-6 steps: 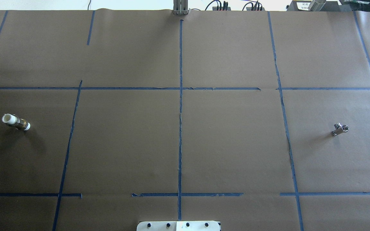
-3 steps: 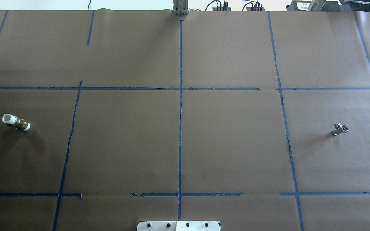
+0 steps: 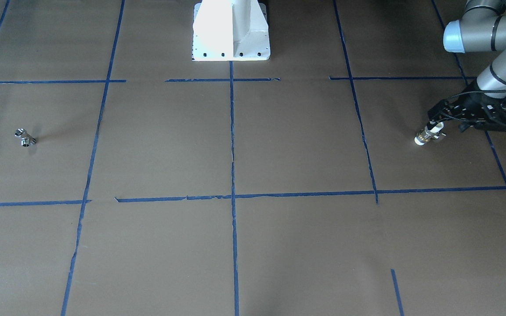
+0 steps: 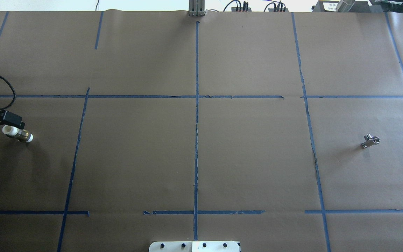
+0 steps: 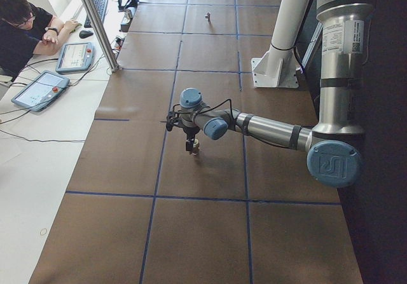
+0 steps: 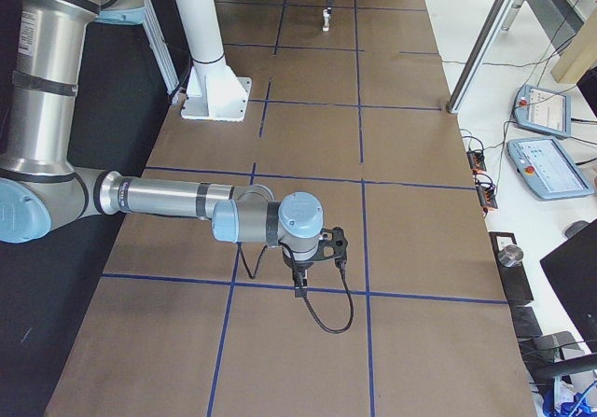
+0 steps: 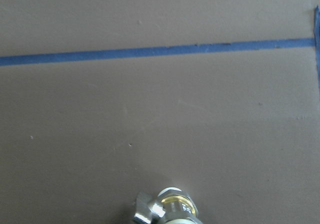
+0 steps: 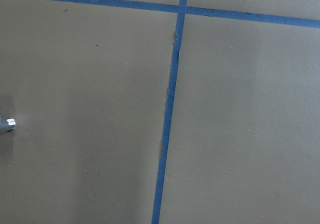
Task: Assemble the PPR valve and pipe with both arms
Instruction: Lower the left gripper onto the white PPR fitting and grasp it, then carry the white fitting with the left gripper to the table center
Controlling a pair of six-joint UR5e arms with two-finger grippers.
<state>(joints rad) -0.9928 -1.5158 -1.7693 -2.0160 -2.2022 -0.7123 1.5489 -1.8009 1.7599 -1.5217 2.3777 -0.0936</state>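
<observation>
**Item 1.** PPR valve (image 4: 18,133): short stubby cylinder with white plastic ends, a brass-silver metal middle band and a small side lever.
- Stands upright on the brown paper-covered bench (image 4: 222,157), close to the left edge and roughly midway between front and back edges.
- Not lifted; no grip on it evident.

**Item 2.** Pipe (image 4: 370,140): tiny shiny chrome metal fitting, roughly T-shaped.
- Rests near the right edge of the bench, well apart from the PPR valve, with nearly the full width of the bench between them.
- Untouched and unjoined.

**Item 3.** Left end effector (image 3: 436,120): black, two-finger, with a cable.
- Hangs low at the left edge, just beside the white end of the PPR valve.
- Touching or merely close: cannot tell.
- Fingers apart or together: apart. No fingers show in the left wrist view.

**Item 4.** Right end effector (image 6: 298,284): black, two-finger, with a cable.
- Shows only in the side view from the right end, low over the bench towards the right edge.
- Apart or together: cannot tell.

**Progress (judged).**
- At the very outset, in the approach to pick-up.
- Done: nothing of the assembly.
- Left to do: grasp the PPR valve, grasp the pipe, lift both, carry them towards the middle of the bench, line up the open ends and join them.
</observation>
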